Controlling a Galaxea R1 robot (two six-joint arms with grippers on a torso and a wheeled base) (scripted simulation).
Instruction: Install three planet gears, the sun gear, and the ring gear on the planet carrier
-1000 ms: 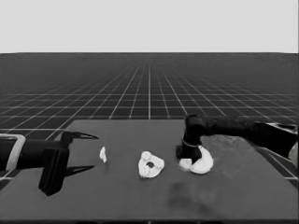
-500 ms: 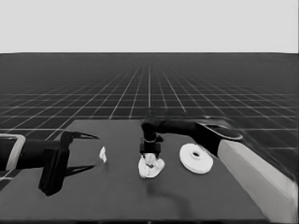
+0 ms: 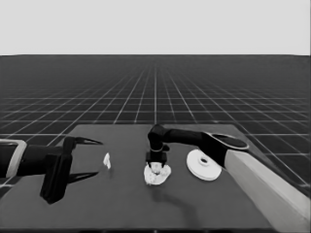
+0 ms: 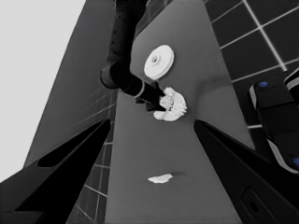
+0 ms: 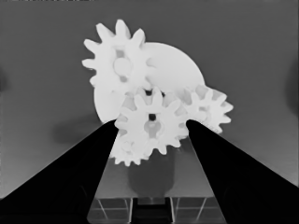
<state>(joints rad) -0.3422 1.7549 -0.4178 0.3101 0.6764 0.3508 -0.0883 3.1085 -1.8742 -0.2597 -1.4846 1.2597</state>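
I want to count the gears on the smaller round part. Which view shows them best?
The right wrist view: four gears show teeth, sitting on the smaller round part between the right gripper fingers. The head view and left wrist view show only a white cluster.

The right black two-fingered claw [image 3: 156,166] points straight down mid-worktop, fingers closed on a gear; the left claw [image 3: 92,158] waits, fingers spread.
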